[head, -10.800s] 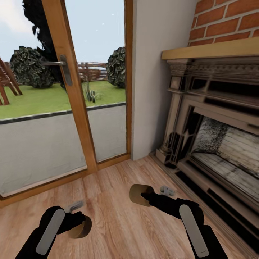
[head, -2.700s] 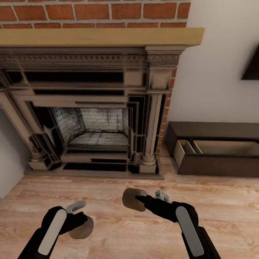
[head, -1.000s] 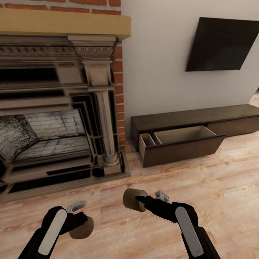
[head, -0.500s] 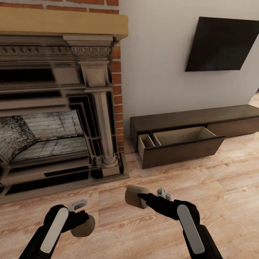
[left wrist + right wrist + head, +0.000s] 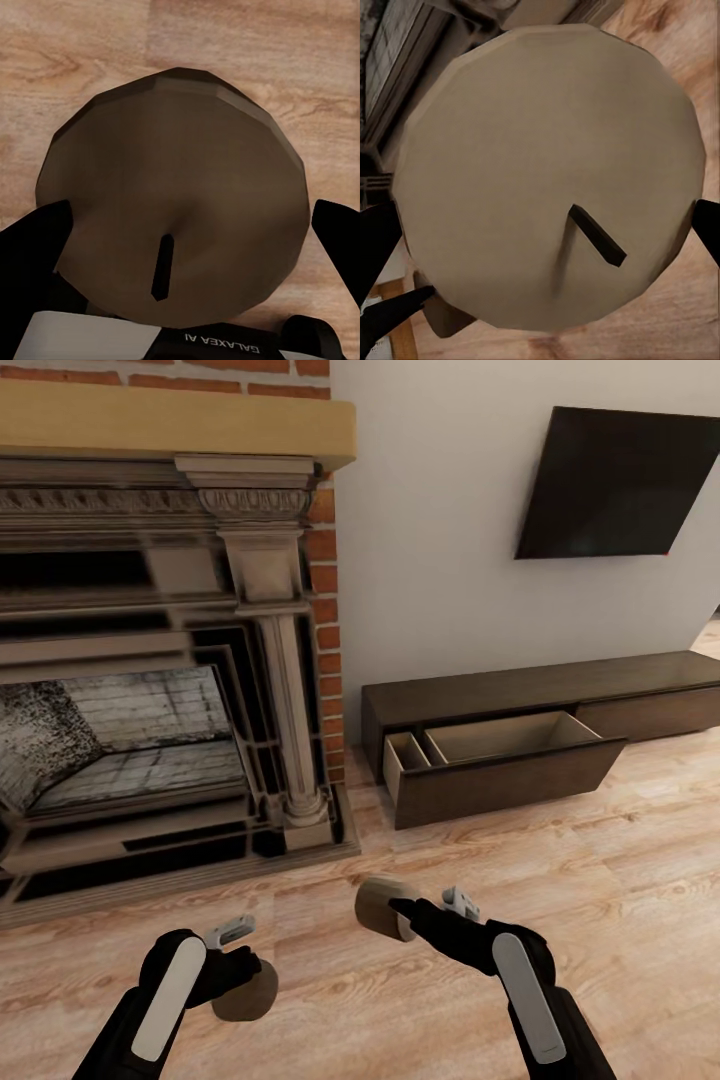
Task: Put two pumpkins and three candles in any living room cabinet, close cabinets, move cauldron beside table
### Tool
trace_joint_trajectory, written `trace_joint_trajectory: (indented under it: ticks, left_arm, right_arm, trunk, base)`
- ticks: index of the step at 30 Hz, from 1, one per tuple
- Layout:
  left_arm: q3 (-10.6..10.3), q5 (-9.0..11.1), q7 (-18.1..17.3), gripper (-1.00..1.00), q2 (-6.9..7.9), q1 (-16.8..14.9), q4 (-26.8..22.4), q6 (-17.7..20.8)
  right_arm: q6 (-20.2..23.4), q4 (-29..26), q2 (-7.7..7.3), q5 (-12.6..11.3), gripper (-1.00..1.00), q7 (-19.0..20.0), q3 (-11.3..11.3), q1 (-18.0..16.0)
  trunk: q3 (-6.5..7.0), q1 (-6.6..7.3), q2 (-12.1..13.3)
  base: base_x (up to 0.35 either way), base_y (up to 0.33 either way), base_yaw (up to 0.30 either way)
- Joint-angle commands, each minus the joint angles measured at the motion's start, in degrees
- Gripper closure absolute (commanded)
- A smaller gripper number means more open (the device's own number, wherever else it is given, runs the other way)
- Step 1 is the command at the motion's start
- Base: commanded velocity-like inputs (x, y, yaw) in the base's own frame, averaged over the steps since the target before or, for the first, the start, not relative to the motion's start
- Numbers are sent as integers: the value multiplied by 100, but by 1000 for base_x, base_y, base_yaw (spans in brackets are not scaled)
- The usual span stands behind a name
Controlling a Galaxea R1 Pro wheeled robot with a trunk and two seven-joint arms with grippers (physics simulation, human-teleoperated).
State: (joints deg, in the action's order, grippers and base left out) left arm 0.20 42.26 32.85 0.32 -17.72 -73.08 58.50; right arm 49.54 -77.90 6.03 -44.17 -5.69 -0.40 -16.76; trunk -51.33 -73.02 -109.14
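Carrying a candle in each tool, the robot faces the cabinet [image 5: 540, 735], whose drawer [image 5: 505, 760] stands pulled out and looks empty, so it judges stowing not yet begun here. The left tool [image 5: 238, 960] is clamped on one candle [image 5: 245, 992] low over the floor [image 5: 620, 880]; the right tool [image 5: 425, 912] grips the other candle [image 5: 382, 907], its wick end facing the wrist camera. The drawer lies ahead and rightward, well apart. Closing and placing the rest remain.

Two candles, one per tool: left tool's candle [image 5: 245, 992], right tool's candle [image 5: 383, 907]; one cabinet [image 5: 520, 745].
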Motion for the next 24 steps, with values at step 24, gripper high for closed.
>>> trace_joint_trajectory:
  ticks: [24]
  left_arm:
    - [-28, 63, 13, 100, 8, -3, -4, 4]
  right_arm:
    - [-384, 1111, 3, -92, 100, -58, -21, -3]
  trunk:
    - [-5, 1, -2]
  base:
    - [8, 56, -26]
